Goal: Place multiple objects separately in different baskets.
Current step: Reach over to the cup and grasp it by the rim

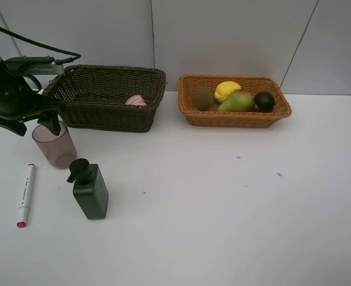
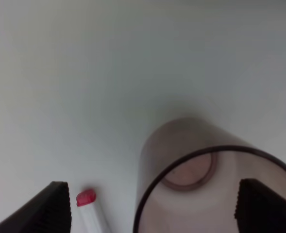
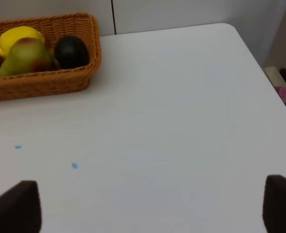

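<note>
The left pincer (image 1: 46, 121) has its jaws apart at the cup (image 1: 55, 146), which stands upright on the table (image 1: 223, 208). In the left wrist view one finger (image 2: 265, 208) hangs over the cup's mouth and the other is outside its wall, so one side of the rim lies between them. Whether either finger touches the cup I cannot tell.

The marker (image 1: 25, 194) lies flat on the table on the near side of this pincer, apart from the cup, with a red tip at the end nearer the pincer. In the wrist view that tip shows on the table between the outer finger and the cup's wall. The pump (image 1: 90, 190) stands upright near the cup, also on the pincer's near side but toward the table's middle. The dark basket (image 1: 103, 116) sits just beside the pincer, on its far side toward the middle. The bottle (image 1: 136, 100) lies inside it, at the end away from the pincer.

The right pincer (image 3: 147, 208) is outside the high view. Its own wrist view shows its two fingers wide apart above the table, with only tabletop between them. The tan basket (image 3: 50, 82) sits well ahead of it and off to one side. It holds the lemon (image 3: 19, 36), pear (image 3: 24, 56), dark fruit (image 3: 71, 51) and kiwi (image 1: 203, 98), packed close together.
</note>
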